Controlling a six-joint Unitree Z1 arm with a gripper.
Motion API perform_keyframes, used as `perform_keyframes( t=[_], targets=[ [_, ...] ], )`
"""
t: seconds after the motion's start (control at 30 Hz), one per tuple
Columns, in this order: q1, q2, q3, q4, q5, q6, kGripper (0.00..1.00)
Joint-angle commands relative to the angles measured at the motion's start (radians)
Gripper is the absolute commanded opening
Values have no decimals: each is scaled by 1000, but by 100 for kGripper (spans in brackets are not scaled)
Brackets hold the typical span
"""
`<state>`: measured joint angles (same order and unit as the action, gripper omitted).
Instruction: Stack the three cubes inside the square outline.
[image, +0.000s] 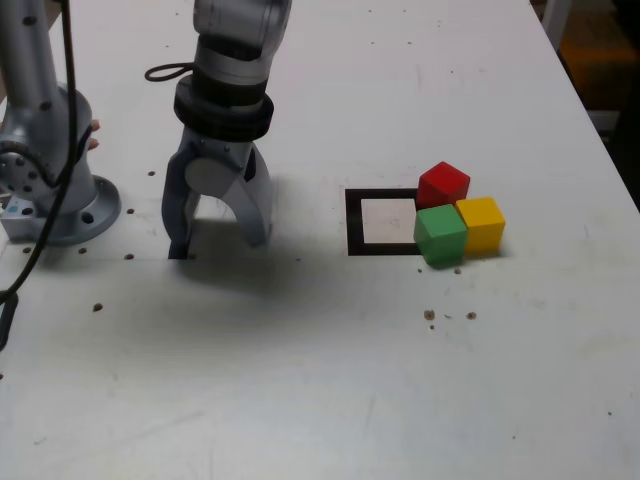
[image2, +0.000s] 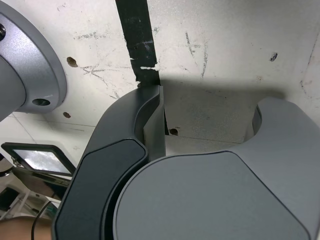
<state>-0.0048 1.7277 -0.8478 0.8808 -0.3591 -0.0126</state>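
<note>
Three cubes huddle together in the exterior view, touching the square outline (image: 353, 222) on its right side: the red cube (image: 441, 184) behind, the green cube (image: 439, 235) in front and overlapping the outline's right edge, the yellow cube (image: 482, 222) furthest right. The outline's white centre is bare. My gripper (image: 218, 243) points down at the table well to the left of the outline. It is open with nothing between its fingers. In the wrist view the gripper (image2: 210, 115) shows only bare table between the dark fingers (image2: 150, 115). No cube appears there.
The arm's grey base (image: 60, 200) stands at the exterior view's left, with a black cable (image: 165, 72) looping near the arm. A thin black strip mark (image2: 137, 40) lies on the table just beyond the fingertips. Small holes and specks dot the white table (image: 300, 380).
</note>
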Motion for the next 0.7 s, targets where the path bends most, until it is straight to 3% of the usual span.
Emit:
perform_keyframes(
  t=[0.0,0.67],
  targets=[
    [2,-6,3,-2,2,-1,68],
    [2,-22,-23,6,13,-3,68]
  ],
)
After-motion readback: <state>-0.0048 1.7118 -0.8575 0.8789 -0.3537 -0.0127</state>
